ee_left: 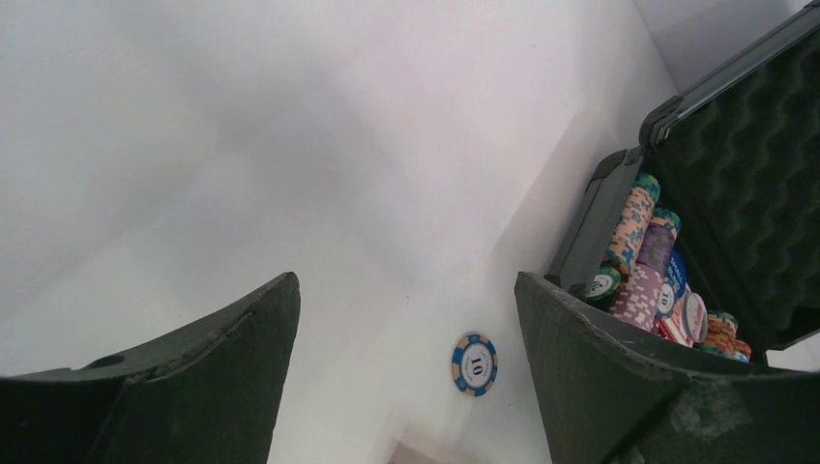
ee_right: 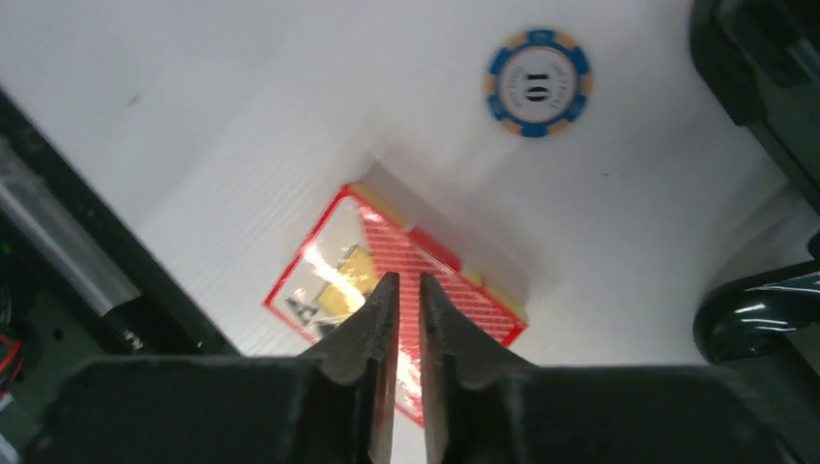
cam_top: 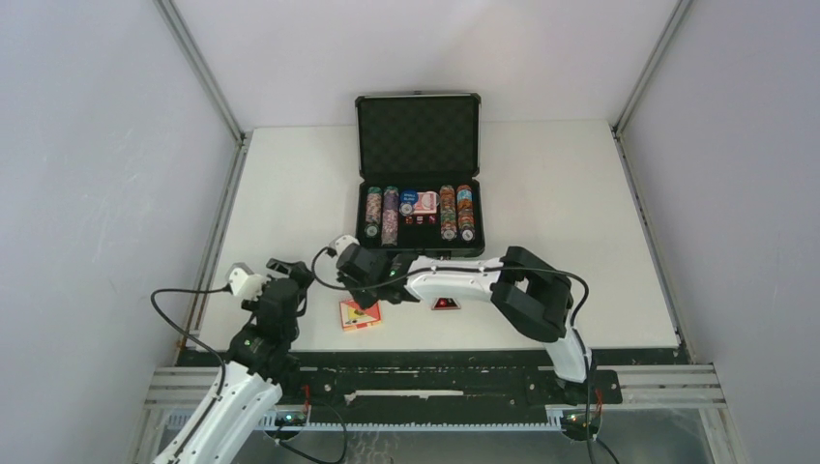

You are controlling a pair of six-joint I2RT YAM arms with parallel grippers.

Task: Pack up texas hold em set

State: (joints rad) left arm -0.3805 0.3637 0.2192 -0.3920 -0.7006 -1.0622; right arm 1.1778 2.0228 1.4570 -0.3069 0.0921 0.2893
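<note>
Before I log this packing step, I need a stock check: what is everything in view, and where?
briefcase: one, black, open, far middle of the table.
chip stacks: several rows, multicoloured, inside the briefcase.
packed card box: one, red, between the chip stacks.
loose card box: one, red, table's near side.
loose chip: one, blue, on the table.
table: one, white.
left gripper: black, open.
right gripper: black, nearly shut, above the loose card box.
</note>
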